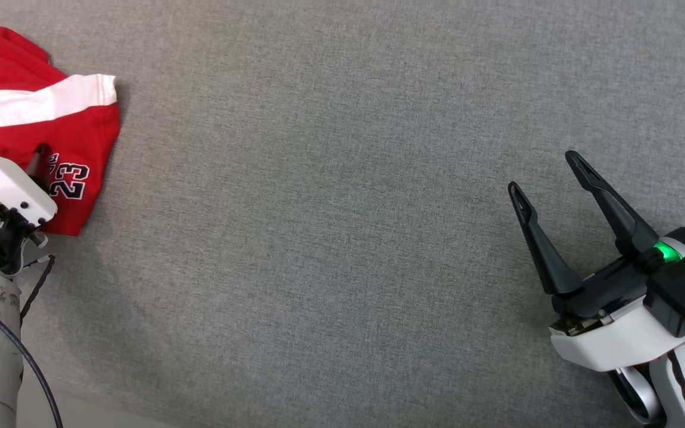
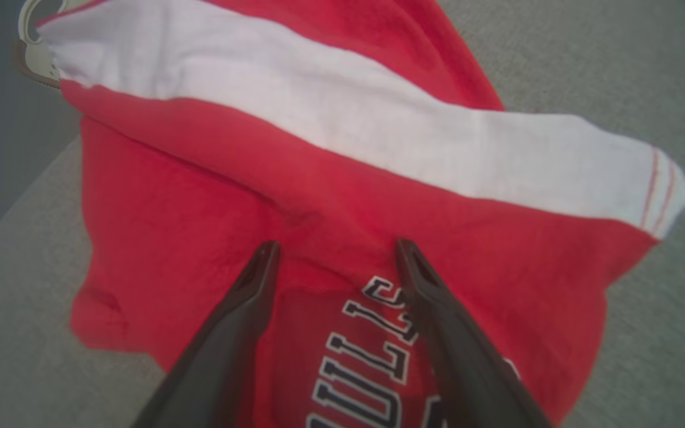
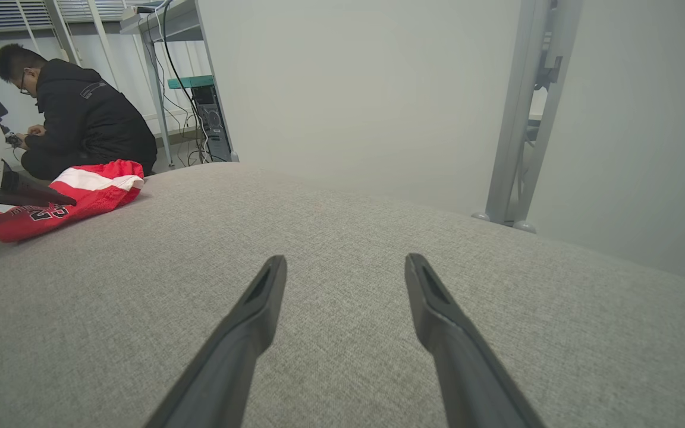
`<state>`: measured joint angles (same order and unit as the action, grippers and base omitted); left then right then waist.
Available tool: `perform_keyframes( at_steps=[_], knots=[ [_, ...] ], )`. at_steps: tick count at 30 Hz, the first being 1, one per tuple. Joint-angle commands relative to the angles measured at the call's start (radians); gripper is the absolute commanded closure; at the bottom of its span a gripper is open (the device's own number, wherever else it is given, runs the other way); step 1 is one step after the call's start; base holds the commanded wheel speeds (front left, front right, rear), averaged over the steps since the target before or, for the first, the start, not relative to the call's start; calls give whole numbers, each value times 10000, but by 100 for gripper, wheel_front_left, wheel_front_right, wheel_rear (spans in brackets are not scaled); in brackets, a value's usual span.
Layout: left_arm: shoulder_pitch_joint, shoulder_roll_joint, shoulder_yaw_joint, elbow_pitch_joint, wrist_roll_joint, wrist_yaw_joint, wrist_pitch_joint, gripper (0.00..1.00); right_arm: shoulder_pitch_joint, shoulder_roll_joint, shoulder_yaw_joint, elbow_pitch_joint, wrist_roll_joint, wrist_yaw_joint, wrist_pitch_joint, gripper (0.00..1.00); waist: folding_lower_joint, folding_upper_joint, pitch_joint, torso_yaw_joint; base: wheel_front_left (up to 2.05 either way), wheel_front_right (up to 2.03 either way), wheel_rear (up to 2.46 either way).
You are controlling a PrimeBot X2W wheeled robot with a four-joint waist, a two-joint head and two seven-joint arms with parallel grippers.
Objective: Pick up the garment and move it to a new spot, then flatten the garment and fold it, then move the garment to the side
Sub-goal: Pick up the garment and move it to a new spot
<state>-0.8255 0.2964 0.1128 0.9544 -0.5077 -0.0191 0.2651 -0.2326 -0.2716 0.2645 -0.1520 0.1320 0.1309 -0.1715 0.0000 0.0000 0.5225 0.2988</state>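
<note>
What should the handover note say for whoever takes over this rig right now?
Grippers: the left tool is open over the lettering on the garment and grips nothing; contact is unclear. The right tool is open and empty over the bare grey surface.
Things: the garment, red with a white stripe, lies in a compact bundle at the surface's left edge.
Done: nothing yet; the garment is rumpled and not folded.
Left: close the left gripper on the garment, move it to a new spot, flatten it, fold it and set it aside.
Note: a person crouches beyond the garment's end.
</note>
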Motion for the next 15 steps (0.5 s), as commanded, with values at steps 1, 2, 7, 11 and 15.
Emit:
perform_keyframes(
  at_steps=[1,2,7,11,15],
  knots=[
    [-205,31,13,180,-82,81,72,0,-131,-95,-35,-68,-2,-3,48,0,0,0,132,-49,0,0,0],
    [-273,2,18,288,-119,117,134,0,-154,-103,-54,-78,0,-3,47,0,0,0,167,-51,0,0,0],
    [-537,-89,144,766,-309,235,68,100,-212,-56,-78,-1,-13,-3,13,0,0,0,250,-57,0,0,0],
    [-612,-26,68,747,-222,47,-586,100,-218,-5,6,166,-15,-3,-60,0,0,0,109,-64,0,0,0],
    [-634,93,-40,352,-44,-305,-1956,100,-231,147,33,404,40,-3,-206,0,0,0,-283,-103,0,0,0]
  ],
)
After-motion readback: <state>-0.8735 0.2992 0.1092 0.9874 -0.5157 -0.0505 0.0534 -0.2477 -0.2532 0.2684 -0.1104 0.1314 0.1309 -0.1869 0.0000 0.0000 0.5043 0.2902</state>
